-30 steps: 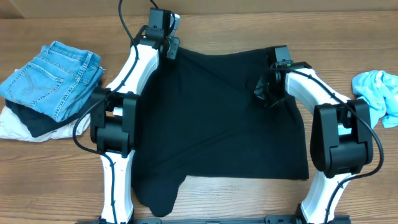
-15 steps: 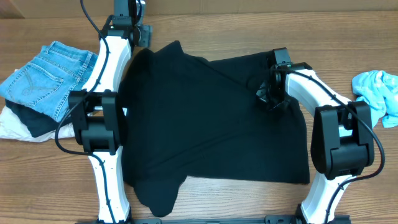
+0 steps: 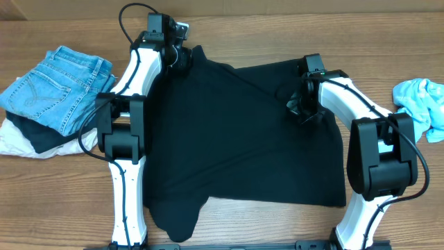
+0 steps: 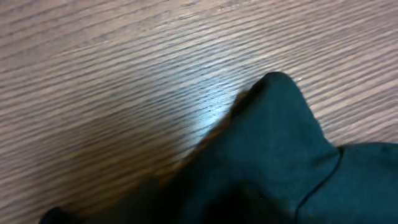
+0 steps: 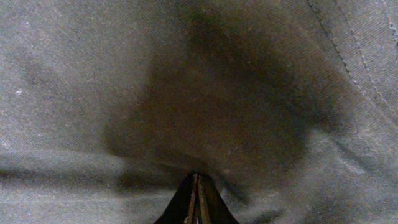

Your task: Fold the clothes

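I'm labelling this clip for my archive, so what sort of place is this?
Probably a robot workbench for laundry folding: a wooden table, a black T-shirt spread on it, jeans stacked at one side.

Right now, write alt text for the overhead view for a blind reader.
A black T-shirt lies spread on a wooden table, the left pincer at its far left corner and the right pincer pinching bunched fabric near its far right. Folded jeans sit at left, a light blue cloth at right.

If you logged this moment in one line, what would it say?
black shirt: spread on table | right claw: shut, pinching shirt | left claw: at far corner
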{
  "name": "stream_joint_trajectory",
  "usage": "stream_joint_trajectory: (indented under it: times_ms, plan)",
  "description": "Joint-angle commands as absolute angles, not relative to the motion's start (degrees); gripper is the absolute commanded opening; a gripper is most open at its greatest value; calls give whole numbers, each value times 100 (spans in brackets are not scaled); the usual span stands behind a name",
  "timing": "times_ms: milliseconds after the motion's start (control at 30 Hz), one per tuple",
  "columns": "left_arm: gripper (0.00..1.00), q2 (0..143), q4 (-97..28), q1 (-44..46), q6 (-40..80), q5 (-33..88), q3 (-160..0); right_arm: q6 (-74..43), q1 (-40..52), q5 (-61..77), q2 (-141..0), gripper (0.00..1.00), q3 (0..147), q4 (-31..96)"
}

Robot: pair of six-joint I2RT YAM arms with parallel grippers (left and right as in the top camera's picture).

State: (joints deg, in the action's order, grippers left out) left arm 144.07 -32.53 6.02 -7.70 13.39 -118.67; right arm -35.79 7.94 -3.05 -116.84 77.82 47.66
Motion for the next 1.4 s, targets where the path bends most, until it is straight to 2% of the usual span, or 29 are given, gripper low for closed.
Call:
stream_joint_trajectory:
  times_ms: [0,100,500,533,567,600,633,667,733,800,1000,1100,1167,1233,1333,1367]
  plan:
    - [4,14634,-3240,633,-733,1197,-11963,-3605,701,-683,-12123,4,7345,4984]
    - [4,14612,-3234,528,-250,336,-12033,-3605,701,-685,-12123,4,7345,5030]
    - [5,14516,-3586,-43,-259,211,-13782,-3607,701,-685,-12123,4,7343,5070]
    - [10,14516,-3603,-45,-285,211,-13782,-3605,701,-685,-12123,4,7343,5072]
    - [37,14516,-3601,-43,-314,202,-13782,-3607,701,-685,-12123,4,7343,5078]
    - [43,14516,-3601,-40,-322,180,-13782,-3605,701,-685,-12123,4,7343,5085]
    - [56,14516,-3605,-40,-320,102,-13782,-3607,701,-685,-12123,4,7343,5089]
    - [64,14516,-3623,-40,-320,82,-13782,-3607,701,-685,-12123,4,7343,5092]
    - [71,14516,-3771,-40,-292,86,-13784,-3607,701,-685,-12123,4,7343,5094]
    - [73,14516,-4071,-54,-255,126,-13782,-3607,701,-685,-12123,4,7343,5094]
    - [80,14527,-4974,62,-344,1245,-13773,-3607,701,-683,-12123,4,7343,5085]
    - [78,14553,-5756,263,-342,1358,-13773,-3605,701,-683,-12123,4,7343,5096]
    - [68,14549,-6289,338,-342,1356,-13773,-3605,701,-683,-12123,4,7345,5105]
    - [47,14549,-6954,373,-333,1356,-13773,-3546,698,-683,-12114,4,7404,5162]
    - [45,14505,-7629,346,-211,1352,-13775,-3323,609,-668,-11778,6,7728,5374]
    - [45,14466,-7795,329,-185,1350,-13775,-3170,548,-609,-11522,12,7841,5369]
